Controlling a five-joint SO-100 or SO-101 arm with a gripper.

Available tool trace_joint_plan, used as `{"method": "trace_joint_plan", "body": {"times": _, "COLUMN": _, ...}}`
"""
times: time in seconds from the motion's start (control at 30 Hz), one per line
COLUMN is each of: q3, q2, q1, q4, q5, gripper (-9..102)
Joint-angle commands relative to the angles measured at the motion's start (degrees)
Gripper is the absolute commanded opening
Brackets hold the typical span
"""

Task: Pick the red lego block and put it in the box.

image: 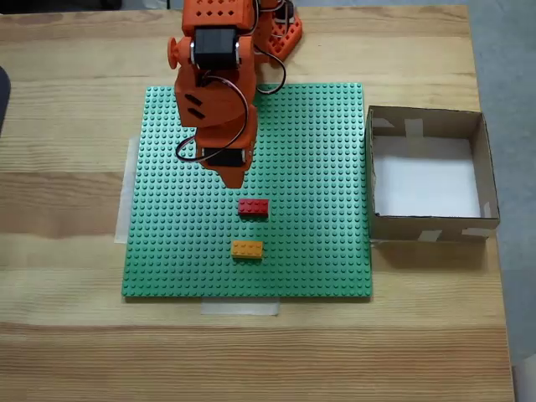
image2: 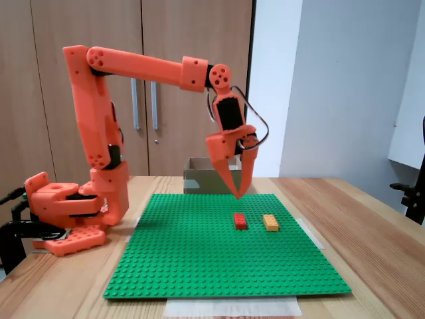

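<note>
Tape strips (image2: 232, 306) hold one green studded plastic baseplate (image2: 199, 266) to the wooden table (image2: 372, 232). On the baseplate lie two small studded bricks: one orange-yellow plastic brick (image2: 271, 222) and, just beside it, one red lego block (image2: 240, 221), a small red rectangular brick, both untouched. The orange arm reaches out from its base (image2: 63, 212), wrist bent downward, so the gripper (image2: 238, 194) hangs above the baseplate, just behind the red lego block, fingers closed and holding nothing. Beyond stands one square, shallow brown cardboard box (image: 429, 176), its white bottom bare, beside the baseplate's edge.
</note>
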Motion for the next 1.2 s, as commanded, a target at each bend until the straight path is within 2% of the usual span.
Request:
{"method": "trace_joint_plan", "body": {"times": 0.0, "q3": -2.37, "q2": 0.35, "q1": 0.44, "q4": 0.44, "q5": 0.44, "gripper": 3}}
{"method": "trace_joint_plan", "body": {"times": 0.4, "q3": -0.7, "q2": 1.23, "q1": 0.79, "q4": 0.88, "q5": -1.58, "gripper": 21}}
{"method": "trace_joint_plan", "body": {"times": 0.67, "q3": 0.79, "q2": 1.23, "q1": 0.26, "q4": -0.35, "q5": -1.58, "gripper": 25}}
{"method": "trace_joint_plan", "body": {"times": 1.17, "q3": 3.87, "q2": 0.62, "q1": -4.04, "q4": -2.64, "q5": -0.88, "gripper": 20}}
